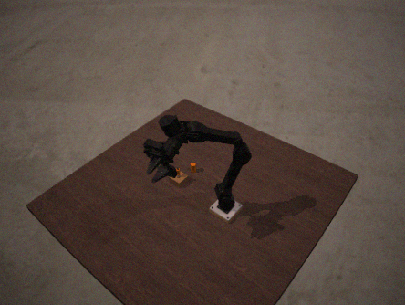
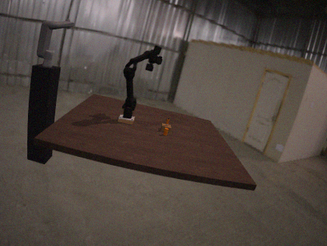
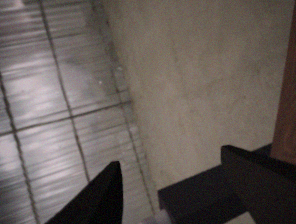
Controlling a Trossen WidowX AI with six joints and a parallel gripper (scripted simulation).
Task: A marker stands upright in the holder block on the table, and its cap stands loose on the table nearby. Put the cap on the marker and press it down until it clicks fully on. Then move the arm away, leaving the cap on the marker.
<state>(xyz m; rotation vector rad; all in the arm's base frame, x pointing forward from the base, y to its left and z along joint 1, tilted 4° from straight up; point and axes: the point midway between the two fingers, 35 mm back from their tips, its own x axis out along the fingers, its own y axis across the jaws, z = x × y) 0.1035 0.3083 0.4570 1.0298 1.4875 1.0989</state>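
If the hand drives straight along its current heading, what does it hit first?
Likely the concrete floor, far off; the open, empty hand points off the table. A dark block sits just below that line; depth unclear.

Landmark: dark brown square wooden table top (image 2: 191, 155), set on grey concrete floor (image 2: 110, 210). Tall black rectangular pillar (image 2: 42, 110) seen at table's left corner, pale grey camera bracket (image 2: 47, 37) mounted on top. Corrugated metal wall (image 2: 103, 44) behind table. Beige boxy room (image 2: 236, 92) with pale framed door (image 2: 266, 110) seen right of table.
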